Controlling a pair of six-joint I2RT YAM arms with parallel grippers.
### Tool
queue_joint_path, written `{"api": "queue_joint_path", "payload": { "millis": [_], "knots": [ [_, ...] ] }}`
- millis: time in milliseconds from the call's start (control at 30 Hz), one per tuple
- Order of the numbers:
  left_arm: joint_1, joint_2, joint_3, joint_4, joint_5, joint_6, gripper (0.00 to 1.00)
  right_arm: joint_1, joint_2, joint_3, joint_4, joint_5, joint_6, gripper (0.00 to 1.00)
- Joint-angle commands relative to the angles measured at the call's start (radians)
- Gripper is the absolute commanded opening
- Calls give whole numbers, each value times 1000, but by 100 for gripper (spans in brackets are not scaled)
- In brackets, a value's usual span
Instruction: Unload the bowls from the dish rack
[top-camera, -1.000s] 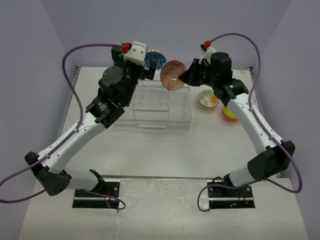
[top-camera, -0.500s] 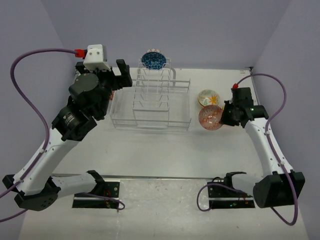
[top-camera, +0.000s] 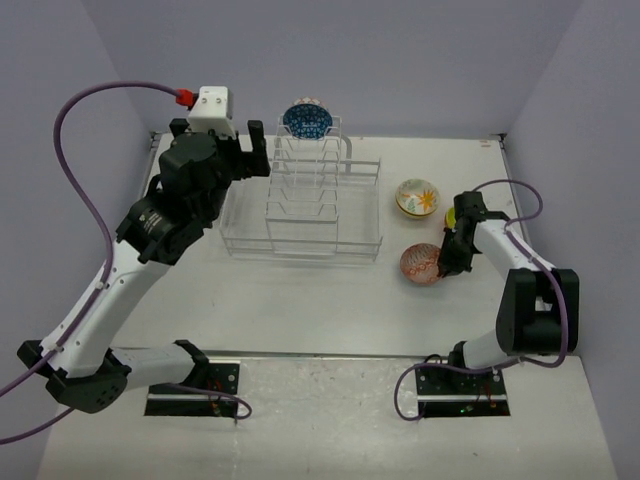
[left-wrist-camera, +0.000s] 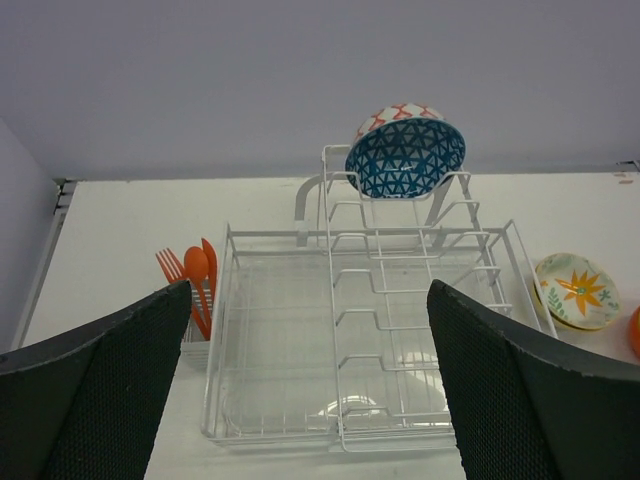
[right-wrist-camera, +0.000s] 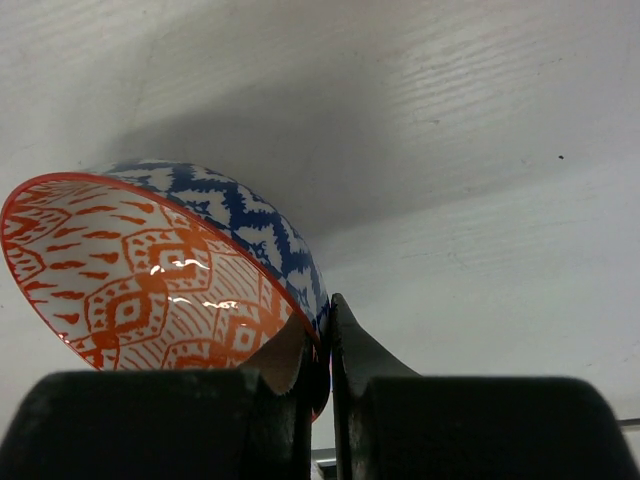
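The white wire dish rack (top-camera: 300, 215) stands mid-table. A dark blue patterned bowl (top-camera: 307, 121) stands on edge in its tall far slots; it also shows in the left wrist view (left-wrist-camera: 405, 155) above the rack (left-wrist-camera: 350, 330). My left gripper (top-camera: 256, 150) is open and empty, above the rack's far left corner (left-wrist-camera: 310, 410). My right gripper (top-camera: 446, 262) is shut on the rim of a bowl (top-camera: 421, 263) that is orange-patterned inside and blue-and-white outside (right-wrist-camera: 170, 280). The bowl is tilted, low over the table right of the rack. The jaws pinch its rim (right-wrist-camera: 325, 350).
A cream floral bowl (top-camera: 416, 197) sits on the table right of the rack, also in the left wrist view (left-wrist-camera: 575, 290). A sliver of a yellow-green bowl (top-camera: 450, 214) shows behind my right arm. Orange utensils (left-wrist-camera: 197, 280) stand in a cup at the rack's left side.
My right arm has carried the orange-patterned bowl from above the rack down to the table at the right. My left arm has pulled back from the rack's top to its left.
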Motion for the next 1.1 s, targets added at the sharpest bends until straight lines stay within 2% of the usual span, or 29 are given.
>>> {"api": "queue_joint_path", "payload": {
  "millis": [0,67,133,167,233,267,300,333,367,433,533,567,600,700,767,867,933,1067],
  "knots": [
    [47,13,58,-7,75,2,100,-46,40,49,51,-9,2,3],
    [73,25,81,-9,109,-4,100,-53,64,55,52,-7,-2,3],
    [89,34,105,-7,124,-2,100,-59,68,57,51,-30,-4,9],
    [98,50,114,-12,132,-1,100,-60,64,57,48,-24,1,28],
    [105,83,151,-19,138,14,100,-60,44,52,45,-15,4,53],
    [110,97,162,-24,152,22,100,-60,13,52,28,2,7,60],
    [113,111,171,-20,161,46,100,-60,-10,57,20,12,7,72],
    [124,135,183,-13,166,59,100,-60,-33,61,11,32,10,88],
    [128,151,191,2,178,77,100,-60,-88,71,-15,39,10,98],
    [132,188,197,36,171,163,100,-59,-145,109,-43,60,20,99],
    [132,229,161,167,167,330,100,-54,-281,155,-66,65,34,99],
    [132,240,147,259,154,370,100,-38,-364,163,-60,65,39,99],
    [132,252,134,302,160,468,100,-24,-410,164,-47,60,43,99],
    [133,336,95,434,232,700,100,36,-602,112,54,-45,48,99],
    [132,361,85,458,322,866,100,38,-717,56,142,-194,42,99],
    [132,337,7,526,491,1049,100,38,-788,17,163,-228,39,99],
    [141,312,-85,631,567,1100,100,38,-840,-7,186,-268,45,99],
    [144,378,-31,609,617,1131,100,38,-887,-44,227,-336,50,99]
  ]
}}
